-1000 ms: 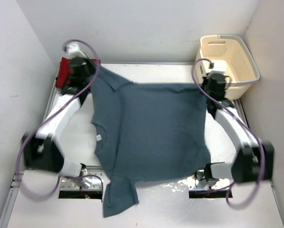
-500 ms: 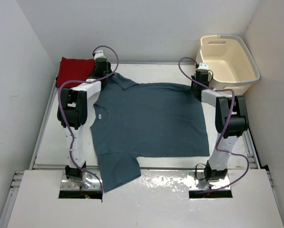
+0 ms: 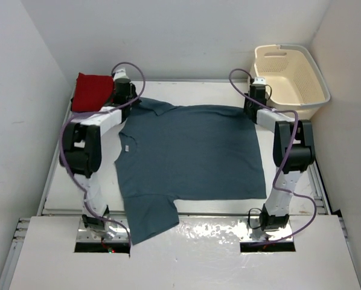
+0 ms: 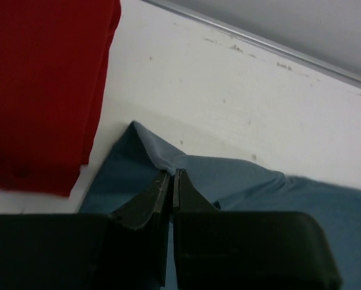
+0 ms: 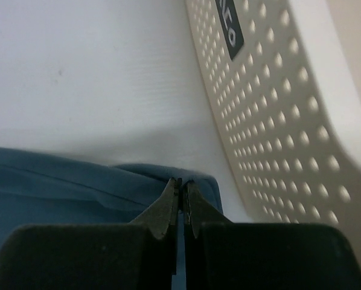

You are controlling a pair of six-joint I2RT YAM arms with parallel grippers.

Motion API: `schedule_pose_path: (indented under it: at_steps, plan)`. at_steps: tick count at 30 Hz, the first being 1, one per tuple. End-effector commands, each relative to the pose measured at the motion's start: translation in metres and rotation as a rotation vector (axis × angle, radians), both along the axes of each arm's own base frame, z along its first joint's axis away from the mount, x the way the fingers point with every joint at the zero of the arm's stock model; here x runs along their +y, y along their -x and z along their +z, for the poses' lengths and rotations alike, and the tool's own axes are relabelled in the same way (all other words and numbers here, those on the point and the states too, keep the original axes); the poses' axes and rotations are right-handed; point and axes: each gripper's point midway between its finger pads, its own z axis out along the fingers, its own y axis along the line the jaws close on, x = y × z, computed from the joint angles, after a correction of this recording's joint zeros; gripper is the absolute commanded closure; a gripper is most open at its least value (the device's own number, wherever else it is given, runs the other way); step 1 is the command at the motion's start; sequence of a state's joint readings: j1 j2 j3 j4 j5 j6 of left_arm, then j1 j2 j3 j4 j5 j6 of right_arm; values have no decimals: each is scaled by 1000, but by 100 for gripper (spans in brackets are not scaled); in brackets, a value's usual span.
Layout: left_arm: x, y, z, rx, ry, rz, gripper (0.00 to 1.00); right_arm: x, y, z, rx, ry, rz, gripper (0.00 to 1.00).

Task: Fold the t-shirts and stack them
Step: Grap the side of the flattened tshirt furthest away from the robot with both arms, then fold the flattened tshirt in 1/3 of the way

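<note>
Top external: teal t-shirt point(image 3: 189, 154) lies spread flat across the middle of the table point(image 3: 198, 89), collar to the left, hem to the right. The near sleeve hangs past the table's near edge. Left gripper point(image 3: 136, 101) sits on the shirt's far-left corner and right gripper point(image 3: 251, 110) on the far-right corner. Folded red t-shirt point(image 3: 91, 92) is in the far-left corner, cream laundry basket point(image 3: 301, 81) far right. Jaw state is not readable from here.

Left wrist: left gripper point(image 4: 171, 175) is pressed together on a small peak of teal t-shirt point(image 4: 241, 181), which is lifted slightly off the table point(image 4: 229, 84). Red t-shirt point(image 4: 41, 90) lies just beside the pinch, with its stacked fold layers visible, which the top view doesn't resolve.

Right wrist: right gripper point(image 5: 180, 184) is pinching the teal t-shirt point(image 5: 60, 181) at its corner. The perforated wall of the laundry basket point(image 5: 277, 121) is near on the right.

Risks, my read:
- Both bites are shallow, right at the fabric edge, so a fast pull could slip a corner out.
- A left arm swing could clip the red t-shirt and undo its fold.
- The right wrist could bump the basket.
- The overhanging near sleeve could drag or catch on the table edge during the fold. Only the top view shows it.
</note>
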State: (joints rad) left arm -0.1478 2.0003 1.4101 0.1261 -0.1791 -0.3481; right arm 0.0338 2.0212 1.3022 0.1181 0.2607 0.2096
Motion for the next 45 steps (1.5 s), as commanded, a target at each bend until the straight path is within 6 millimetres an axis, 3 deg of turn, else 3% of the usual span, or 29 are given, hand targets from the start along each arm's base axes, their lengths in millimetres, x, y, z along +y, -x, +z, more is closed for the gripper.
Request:
schedule_pose_path:
  at_steps: [1,2,3,5,6,7,11,13,14,16,17,18,21,28,31,40,45]
  plan:
    - [7,27,73,-123,50,17,100,-3,9,41,-71,-8,-5,100]
    - [8,42,55,-73,65,23,100,-4,12,47,-80,-7,-5,100]
    - [7,51,65,-87,78,16,100,-4,18,43,-68,-5,-8,100]
    - [5,72,49,-34,110,18,100,-5,25,43,-53,3,-7,100]
    - [3,81,58,-44,131,11,100,-5,29,45,-50,3,-7,100]
    - [2,94,43,0,143,9,100,-3,32,46,-47,-5,2,100]
    - [9,135,37,61,191,74,100,-3,47,50,-32,-10,5,100]
    - [13,155,23,118,191,99,100,-4,53,54,-22,-9,4,100]
    - [14,161,28,113,203,108,100,-2,56,53,-15,-10,13,100]
    - [16,181,11,175,211,130,100,0,59,58,-18,-16,21,100]
    - [14,188,14,171,227,121,100,0,66,52,17,-17,23,100]
    - [14,199,1,203,236,124,100,0,69,54,19,-17,23,100]
    - [13,218,-4,226,254,121,100,-3,78,52,39,-10,9,100]
    - [24,231,30,172,262,181,100,-8,87,57,65,12,-9,100]
    - [22,239,31,186,278,175,100,-9,93,54,76,14,-8,100]
    - [16,273,-19,306,296,159,100,-15,112,31,148,49,-22,100]
    - [11,303,-66,427,327,168,100,-16,126,9,199,37,-43,100]
